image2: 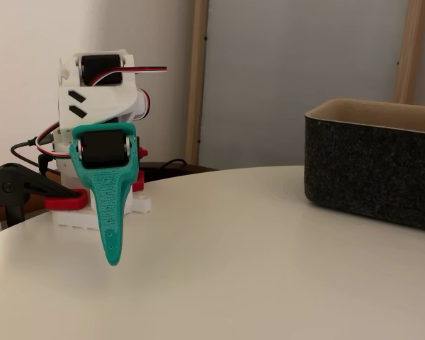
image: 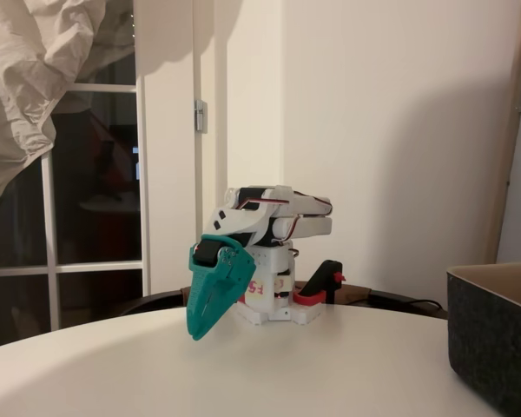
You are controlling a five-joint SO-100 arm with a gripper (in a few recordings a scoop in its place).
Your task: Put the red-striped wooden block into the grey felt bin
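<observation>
Your arm's folded back over its base with the teal gripper (image: 201, 326) pointing mostly forward, well above the tabletop (image: 330, 373), looks like a parked pose to me, nothing being worked yet. The jaws look closed with nothing between them, tips together in both fixed views. The grey felt bin (image2: 372, 166) sits well off at the gripper's 3 o'clock, rim up and open so it's ready for a drop. I can't spot the red-striped wooden block, so find it first.
</observation>
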